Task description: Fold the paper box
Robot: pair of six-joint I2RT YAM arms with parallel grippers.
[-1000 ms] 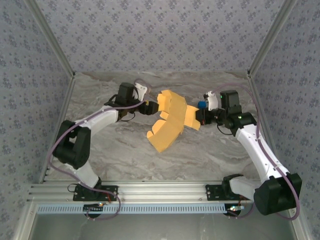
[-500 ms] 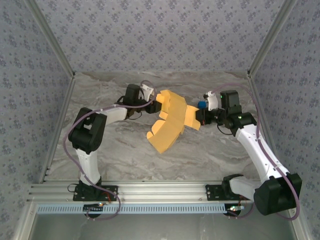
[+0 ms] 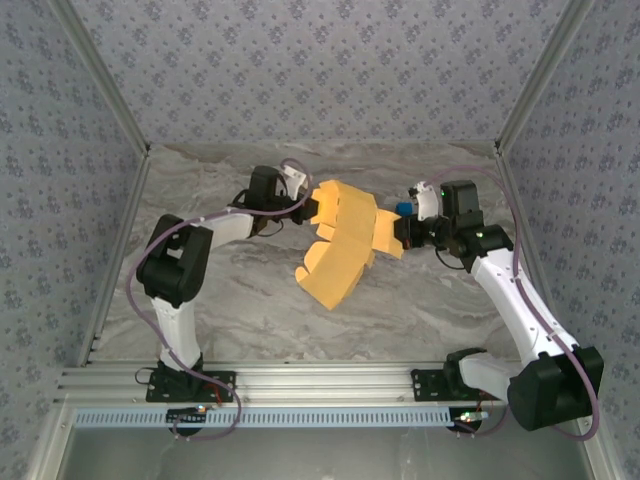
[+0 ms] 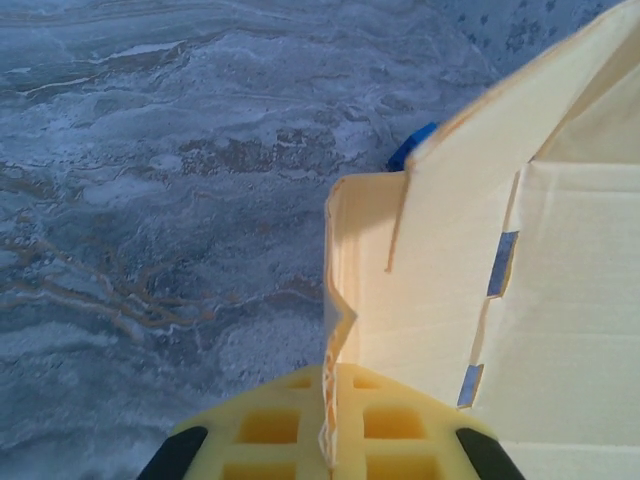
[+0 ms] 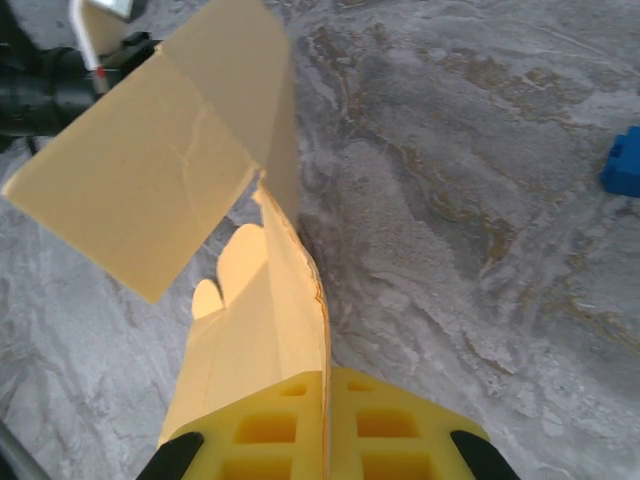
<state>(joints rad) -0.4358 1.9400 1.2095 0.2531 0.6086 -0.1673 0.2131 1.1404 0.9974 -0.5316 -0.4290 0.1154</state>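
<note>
I note the left tool (image 3: 308,208) and right tool (image 3: 398,233) both clamped on the paper box (image 3: 345,240), at its opposite edges.

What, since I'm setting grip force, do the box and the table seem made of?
Box: thin card with a matte yellow-orange finish. It bends along creases and shows a fine cut edge in the wrist views. Table: grey-beige and veined like marble, with a low sheen. The look cannot settle whether it is real stone or a printed sheet.

One paper box (image 3: 340,252); one blue block (image 3: 402,208); one left end effector (image 3: 312,209), one right end effector (image 3: 398,236).
</note>
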